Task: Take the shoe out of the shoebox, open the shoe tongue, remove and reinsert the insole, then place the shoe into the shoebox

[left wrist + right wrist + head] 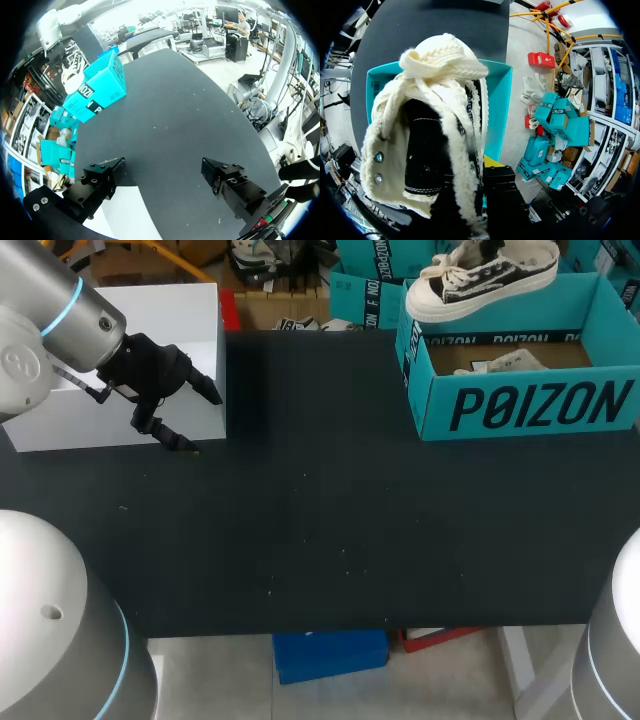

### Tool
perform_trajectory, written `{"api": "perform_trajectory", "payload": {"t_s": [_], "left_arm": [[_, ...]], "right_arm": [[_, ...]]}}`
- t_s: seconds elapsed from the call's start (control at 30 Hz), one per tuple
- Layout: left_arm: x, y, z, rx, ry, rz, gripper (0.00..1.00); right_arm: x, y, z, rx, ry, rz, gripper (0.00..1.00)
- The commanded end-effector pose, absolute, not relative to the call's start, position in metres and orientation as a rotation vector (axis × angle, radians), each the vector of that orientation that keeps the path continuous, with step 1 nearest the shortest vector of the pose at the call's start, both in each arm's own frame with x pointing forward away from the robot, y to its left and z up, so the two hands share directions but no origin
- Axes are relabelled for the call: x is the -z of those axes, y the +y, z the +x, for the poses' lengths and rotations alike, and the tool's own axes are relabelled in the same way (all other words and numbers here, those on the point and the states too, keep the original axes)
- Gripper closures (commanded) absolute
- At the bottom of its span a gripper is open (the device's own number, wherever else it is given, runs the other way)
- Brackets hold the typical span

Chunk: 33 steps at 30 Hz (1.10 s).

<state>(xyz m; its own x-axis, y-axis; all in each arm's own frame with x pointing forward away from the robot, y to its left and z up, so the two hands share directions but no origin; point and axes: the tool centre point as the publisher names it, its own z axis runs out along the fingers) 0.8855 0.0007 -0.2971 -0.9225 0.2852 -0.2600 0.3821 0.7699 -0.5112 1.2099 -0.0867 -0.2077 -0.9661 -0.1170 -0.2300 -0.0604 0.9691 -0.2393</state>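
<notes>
A cream and black canvas shoe [482, 278] hangs above the back of the open teal shoebox [530, 405] at the table's far right. In the right wrist view the shoe [435, 130] fills the picture, toe pointing away over the box [497, 115]. My right gripper [477, 172] is shut on the fleecy edge of the shoe's opening; one yellow-tipped finger [492, 162] shows, the other is hidden by the shoe. My left gripper [180, 412] stands open and empty at the far left, its fingers [102, 177] wide apart. From there the shoebox [97, 92] lies far ahead.
A white box [150, 330] stands at the table's back left, right under my left gripper. Crumpled paper [510, 362] lies inside the shoebox. The black table top [320, 530] stretches between the two boxes.
</notes>
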Motion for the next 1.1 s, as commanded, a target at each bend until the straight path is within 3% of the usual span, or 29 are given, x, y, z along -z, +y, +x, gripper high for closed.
{"api": "perform_trajectory", "payload": {"t_s": [0.03,1.1], "left_arm": [[0.298,0.001,0.885,0.861,2.791,0.531,0.0],[0.298,0.001,0.885,0.861,2.791,0.531,0.0]], "right_arm": [[0.205,-0.086,1.212,0.342,2.883,-0.13,1.0],[0.229,-0.137,1.227,0.377,2.911,-0.08,1.0]]}}
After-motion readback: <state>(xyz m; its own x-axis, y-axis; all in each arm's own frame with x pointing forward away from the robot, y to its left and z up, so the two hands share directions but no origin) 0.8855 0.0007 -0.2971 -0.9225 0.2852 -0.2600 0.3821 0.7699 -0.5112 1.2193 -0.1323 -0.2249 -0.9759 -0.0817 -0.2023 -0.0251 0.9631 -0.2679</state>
